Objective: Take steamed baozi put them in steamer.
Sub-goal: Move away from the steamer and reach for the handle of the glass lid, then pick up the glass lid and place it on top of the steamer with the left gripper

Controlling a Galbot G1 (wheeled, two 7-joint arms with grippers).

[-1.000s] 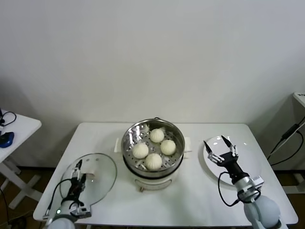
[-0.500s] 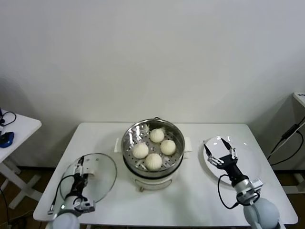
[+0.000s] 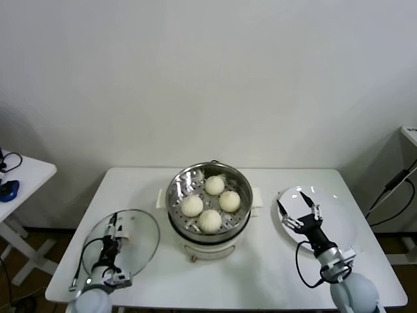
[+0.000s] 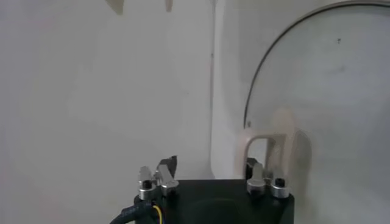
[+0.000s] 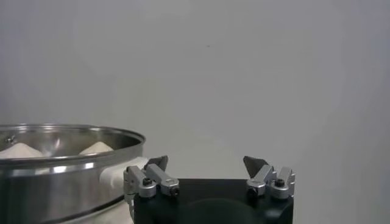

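Four buns [image 3: 210, 203] sitting inside the steamer [image 3: 179, 202] (mid-table); right gripper [image 3: 299, 207] spread wide and empty above the plate [image 3: 342, 222]; left gripper [image 3: 112, 231] over the glass lid [image 3: 140, 238], spread and empty

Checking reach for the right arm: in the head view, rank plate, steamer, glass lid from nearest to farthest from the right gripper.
From the right gripper, which is open:
1. Plate: directly beneath it, on the table's right side.
2. Steamer: table centre, holding four buns.
3. Glass lid: far left, by the left gripper.
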